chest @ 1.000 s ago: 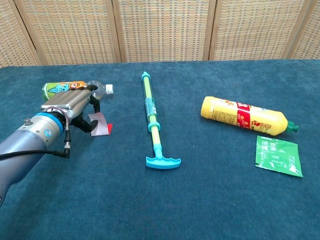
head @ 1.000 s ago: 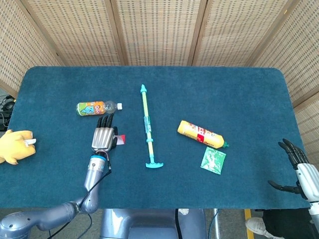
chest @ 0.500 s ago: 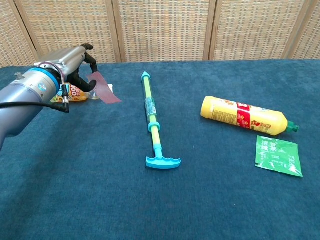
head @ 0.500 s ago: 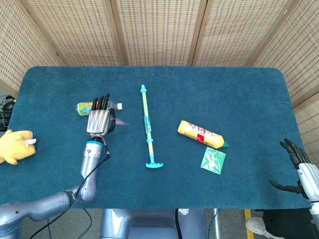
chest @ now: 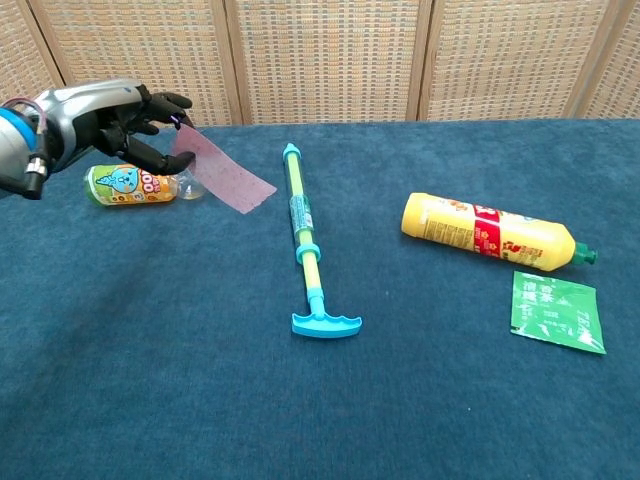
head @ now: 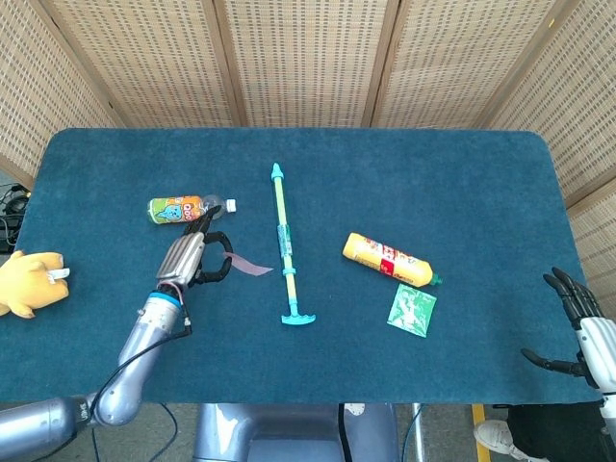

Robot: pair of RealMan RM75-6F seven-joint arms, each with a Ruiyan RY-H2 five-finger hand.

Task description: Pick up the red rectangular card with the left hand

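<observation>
- Currently the red rectangular card [chest: 222,170] is off the desk [head: 404,183], held in the air by the left hand [chest: 112,118] at the card's upper end.
- The fingers [chest: 170,102] close on one short edge of the card; the rest of it slopes down and away to the robot's right, unsupported, above the desk near the small drink bottle [chest: 130,185].
- Handling judgement: the card looks thin and very light, so weight is no concern. It appears flexible, curving under an edge grip, and a thin sheet of this kind probably bends or creases if squeezed hard.
- Its smooth face is likely slippery; a pinch on one edge can let it pivot or slide out during quick wrist moves.
- Recommended hold: thumb against one face and fingers against the other, well in from the edge, with moderate pressure.
- The right hand [head: 577,322] hovers at the far right edge of the desk, fingers spread and holding nothing.
- The pump toy [chest: 305,240], yellow bottle [chest: 485,232] and green packet [chest: 556,310] lie well apart from the card.
</observation>
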